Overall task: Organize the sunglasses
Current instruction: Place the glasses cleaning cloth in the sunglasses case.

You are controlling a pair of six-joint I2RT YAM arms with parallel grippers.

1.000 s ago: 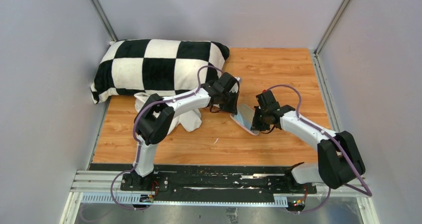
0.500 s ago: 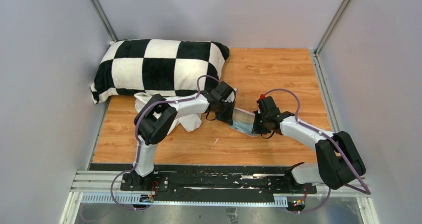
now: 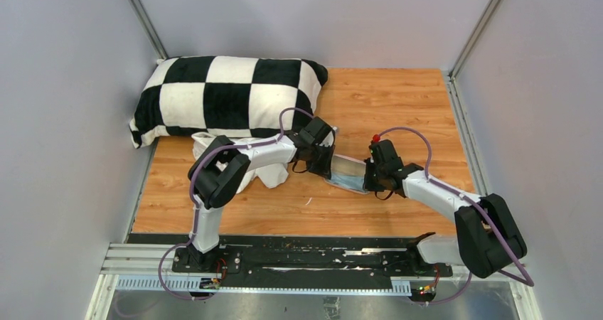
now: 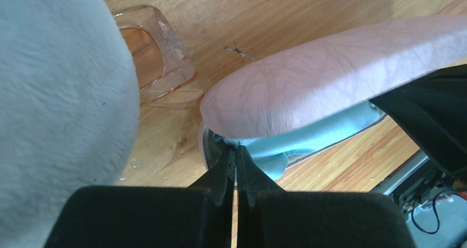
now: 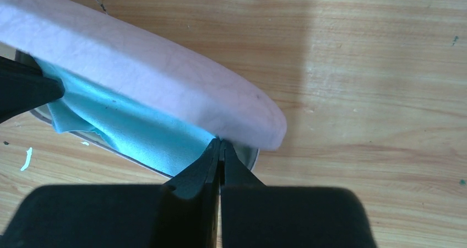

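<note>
At the upper left of the overhead view you see a black-and-white checked pillow [image 3: 227,92] lying on the wooden table [image 3: 398,99]. Just below it a crumpled white cloth [image 3: 269,172] sits under the left arm. In the left wrist view a white part of the pillow fills the left side, and a clear plastic piece [image 4: 157,55] lies flat on the wood right beside it.

Your left gripper [image 3: 326,162] sits near the middle of the overhead view. Its fingers are pressed together, their tips against the left end of the pink case [image 3: 348,169].

The case lies between the two grippers. Its lid [image 4: 330,82] stands open, and a blue cloth [image 4: 308,143] lies inside the case.

You cannot see the sunglasses in any view; whether they lie inside the case cannot be told.

Your right gripper [image 3: 367,179] meets the right end of the case, its fingers likewise pressed tight together. Its tips touch the rim under the lid where the blue cloth shows. You cannot tell whether any cloth is caught between them.
</note>
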